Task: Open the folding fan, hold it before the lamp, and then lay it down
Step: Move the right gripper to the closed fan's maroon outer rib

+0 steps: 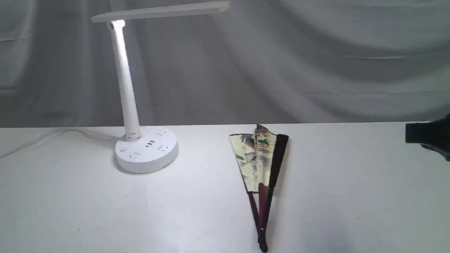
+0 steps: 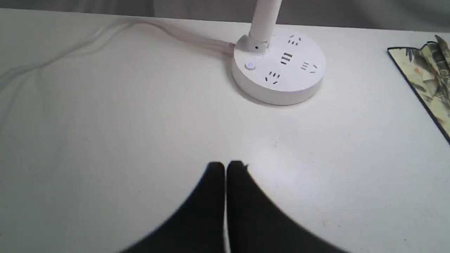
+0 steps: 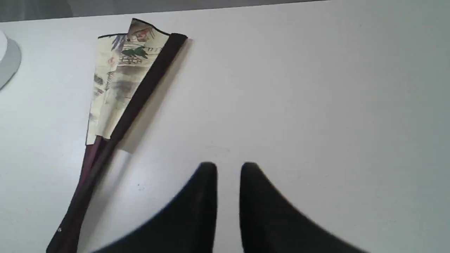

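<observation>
The folding fan [image 1: 262, 158] lies on the white table, spread only a little, with its cream painted paper toward the back and its dark maroon ribs toward the front. The lamp [image 1: 123, 80] stands to its left, white, with a round socketed base [image 2: 279, 66]. My right gripper [image 3: 228, 167] hovers above bare table to the right of the fan [image 3: 123, 77], its fingers a narrow gap apart with nothing between them. In the exterior view it shows only as a dark shape [image 1: 427, 137] at the right edge. My left gripper [image 2: 225, 165] is shut and empty, in front of the lamp base.
A white cable [image 2: 105, 38] runs from the lamp base off to the left across the table [image 1: 351, 196]. A grey cloth backdrop [image 1: 299, 63] hangs behind the table's back edge. The lamp's flat head [image 1: 161, 12] reaches out to the right, high above the table.
</observation>
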Robot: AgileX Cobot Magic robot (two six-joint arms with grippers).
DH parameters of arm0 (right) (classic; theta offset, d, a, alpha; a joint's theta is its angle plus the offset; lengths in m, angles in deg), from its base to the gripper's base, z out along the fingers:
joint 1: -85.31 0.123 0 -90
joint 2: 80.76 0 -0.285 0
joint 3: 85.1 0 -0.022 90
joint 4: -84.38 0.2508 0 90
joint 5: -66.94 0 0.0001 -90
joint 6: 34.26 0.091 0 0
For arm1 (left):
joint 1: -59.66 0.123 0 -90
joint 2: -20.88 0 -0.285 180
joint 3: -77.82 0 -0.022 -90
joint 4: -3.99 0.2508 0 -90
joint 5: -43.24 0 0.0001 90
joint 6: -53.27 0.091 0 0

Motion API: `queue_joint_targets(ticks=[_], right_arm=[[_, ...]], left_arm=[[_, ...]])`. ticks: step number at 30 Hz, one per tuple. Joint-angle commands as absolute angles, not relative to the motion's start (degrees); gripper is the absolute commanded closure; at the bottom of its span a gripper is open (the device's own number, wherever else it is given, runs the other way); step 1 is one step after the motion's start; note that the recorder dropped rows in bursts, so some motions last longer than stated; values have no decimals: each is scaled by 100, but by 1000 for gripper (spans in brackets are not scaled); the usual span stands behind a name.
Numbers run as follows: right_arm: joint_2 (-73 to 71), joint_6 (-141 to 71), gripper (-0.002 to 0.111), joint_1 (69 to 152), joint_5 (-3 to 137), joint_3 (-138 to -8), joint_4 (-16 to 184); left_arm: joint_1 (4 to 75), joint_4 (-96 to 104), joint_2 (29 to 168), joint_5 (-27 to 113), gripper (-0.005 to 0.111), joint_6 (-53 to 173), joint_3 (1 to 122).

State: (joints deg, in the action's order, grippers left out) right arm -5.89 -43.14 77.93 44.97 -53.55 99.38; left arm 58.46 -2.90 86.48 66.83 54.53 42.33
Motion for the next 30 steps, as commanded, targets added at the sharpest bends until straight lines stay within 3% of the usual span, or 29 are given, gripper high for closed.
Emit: queue_joint_targets(ticks=[1, 7, 16, 27, 30], right_arm=[[-257, -4486, 87, 7795, 4320, -5669, 10033], [444, -4503, 79, 7795, 4177, -6000, 10116], [1371, -5745, 79, 7795, 3489, -6641, 11401], [2156, -6708, 79, 7795, 3101, -7034, 12544], [2369, -7361, 74, 7795, 3102, -7034, 13319]], left_arm=[[5838, -308, 9020, 6749, 107, 5521, 4483], [5838, -320, 9590, 6738, 104, 5521, 4719], [5828, -456, 10308, 7103, 103, 5548, 5085], [5186, -456, 10942, 7001, 103, 5931, 5176], [5099, -441, 11173, 7154, 103, 5931, 5435]])
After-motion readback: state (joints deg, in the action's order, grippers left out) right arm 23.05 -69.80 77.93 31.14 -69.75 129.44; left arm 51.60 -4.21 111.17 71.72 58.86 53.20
